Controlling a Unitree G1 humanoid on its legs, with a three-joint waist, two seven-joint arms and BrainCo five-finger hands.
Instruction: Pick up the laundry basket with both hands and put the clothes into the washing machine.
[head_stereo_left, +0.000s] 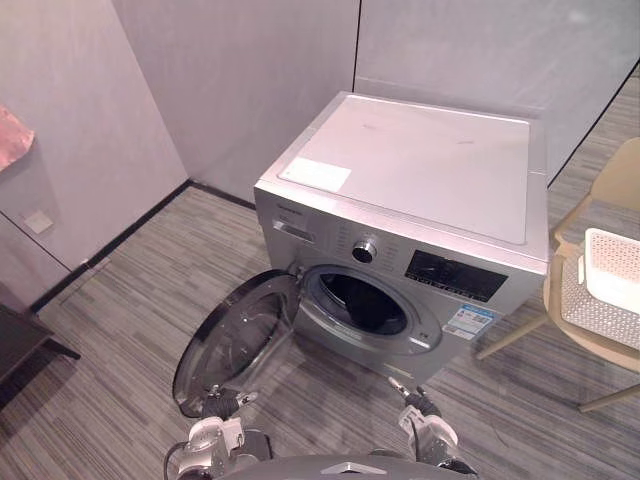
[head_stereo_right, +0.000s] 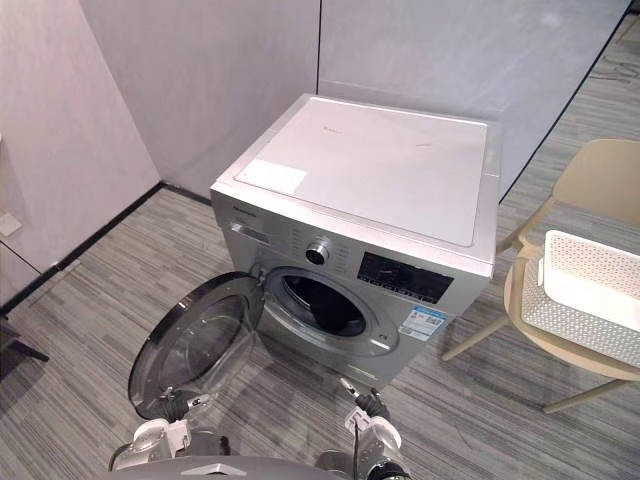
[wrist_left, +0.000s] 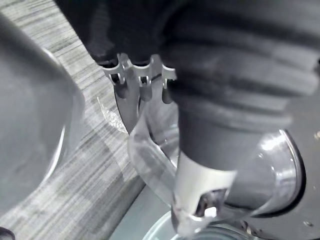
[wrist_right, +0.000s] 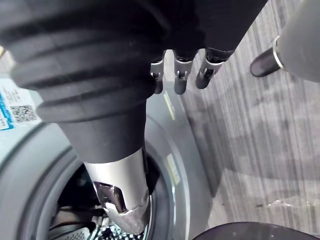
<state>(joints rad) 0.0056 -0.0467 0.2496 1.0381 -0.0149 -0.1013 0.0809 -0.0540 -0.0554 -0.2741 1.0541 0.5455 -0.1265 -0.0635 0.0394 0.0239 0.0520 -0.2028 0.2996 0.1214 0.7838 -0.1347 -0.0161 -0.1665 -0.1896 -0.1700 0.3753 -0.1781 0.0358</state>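
Note:
A silver front-loading washing machine (head_stereo_left: 400, 200) stands in the corner, and its round door (head_stereo_left: 235, 335) is swung open to the left, baring the dark drum opening (head_stereo_left: 365, 303). To the right of it, a white perforated laundry basket (head_stereo_right: 585, 300) rests on a beige chair (head_stereo_right: 600, 190), with something white lying in it. My left hand (head_stereo_left: 222, 405) hangs low in front of the open door, fingers relaxed and empty. My right hand (head_stereo_left: 415, 400) is low in front of the machine's lower right, also open and empty. The right wrist view looks past its thumb (wrist_right: 122, 200) into the drum.
Grey walls close in behind and left of the machine. A dark low table (head_stereo_left: 20, 345) sits at the left edge, and a pink item (head_stereo_left: 12, 135) hangs on the left wall. Striped grey floor (head_stereo_left: 130, 300) lies open in front of the machine.

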